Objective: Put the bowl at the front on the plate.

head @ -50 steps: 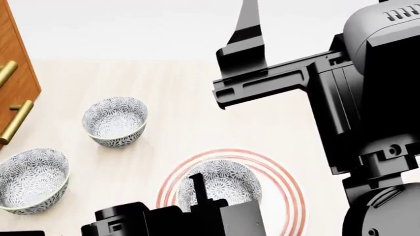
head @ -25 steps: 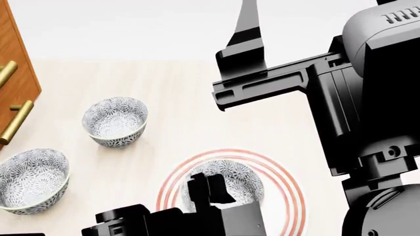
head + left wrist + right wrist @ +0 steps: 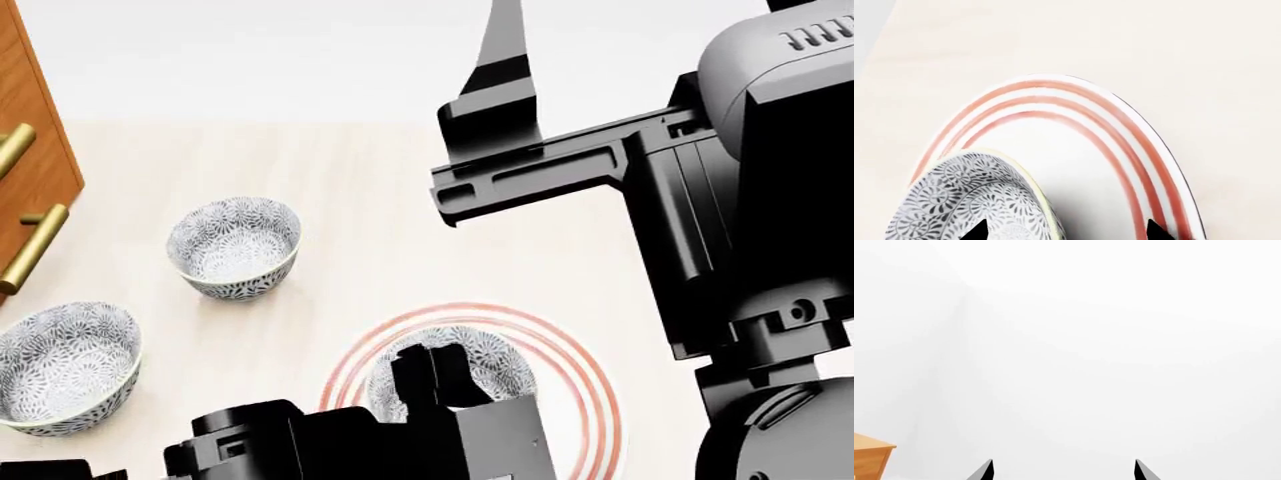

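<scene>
- Left wrist view: the bowl (image 3: 977,200) sits on the plate (image 3: 1074,145), over toward one side, with bare white plate and the red rings showing beyond it. The two tips of the left end effector (image 3: 1064,231) stand well apart; one dark tip shows over the bowl's patterned inside, the other out over the plate near the rings. It looks as though the bowl wall is between them with slack, though I cannot see whether either tip touches the rim.
- Head view: the bowl (image 3: 461,365) rests inside the ringed plate (image 3: 587,380) on the pale surface (image 3: 374,250), with the left end effector (image 3: 427,375) right above it and hiding part of it. Two other bowls (image 3: 234,245) (image 3: 60,365) stand well apart from the plate, near a wooden cabinet (image 3: 34,130) with brass handles. The right arm (image 3: 694,200) is raised high over the surface.
- Right wrist view: only a blank white wall and a corner of the cabinet (image 3: 871,457); the right end effector (image 3: 1062,471) has its tips spread apart and holds nothing.
- What could go wrong, to my eye: one tip is inside the bowl, so a sideways or slanted pull-away could hook the rim and tip the bowl or drag it off the plate. A straight lift seems safer.
</scene>
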{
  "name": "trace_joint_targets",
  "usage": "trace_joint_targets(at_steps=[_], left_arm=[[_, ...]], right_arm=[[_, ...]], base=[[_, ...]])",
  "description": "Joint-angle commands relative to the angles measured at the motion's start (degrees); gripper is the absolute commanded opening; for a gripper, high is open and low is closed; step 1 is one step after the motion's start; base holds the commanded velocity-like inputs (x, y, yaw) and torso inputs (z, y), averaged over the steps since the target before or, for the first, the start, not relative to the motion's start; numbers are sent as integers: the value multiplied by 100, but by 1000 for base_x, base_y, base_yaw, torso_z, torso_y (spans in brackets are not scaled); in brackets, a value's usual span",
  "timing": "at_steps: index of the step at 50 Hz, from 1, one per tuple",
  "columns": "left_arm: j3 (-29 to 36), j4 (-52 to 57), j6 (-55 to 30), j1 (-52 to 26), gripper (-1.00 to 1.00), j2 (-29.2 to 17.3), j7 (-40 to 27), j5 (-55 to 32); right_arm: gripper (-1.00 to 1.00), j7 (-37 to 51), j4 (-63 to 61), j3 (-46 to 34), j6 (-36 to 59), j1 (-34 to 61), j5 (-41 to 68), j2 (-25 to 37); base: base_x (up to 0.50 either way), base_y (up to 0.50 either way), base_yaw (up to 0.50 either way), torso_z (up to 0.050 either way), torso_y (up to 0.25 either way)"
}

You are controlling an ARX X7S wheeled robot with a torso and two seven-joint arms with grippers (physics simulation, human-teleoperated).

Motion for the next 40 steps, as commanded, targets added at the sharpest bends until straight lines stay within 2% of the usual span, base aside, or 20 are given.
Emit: trace_joint_targets(at_steps=[1,12,25,40], left_arm=[[-73,8,88,-252,100,0,7,-779],[-100,-150,255,-549,100,-2,57,-1479],[-468,-652,434,-855,100,-17,211,-2165],[-571,-1429,854,-988,100,-18,402,-2479]], right_arm=[[100,22,-3,-9,-11,13,16,7],[100,17,52,-63,-13,101,5,8],[100,8,79,-112,-31,170,5,11],[100,13,102,-163,-68,190,-13,16]], base=[[0,0,0,0,0],[0,0,0,0,0],[0,0,0,0,0],[0,0,0,0,0]])
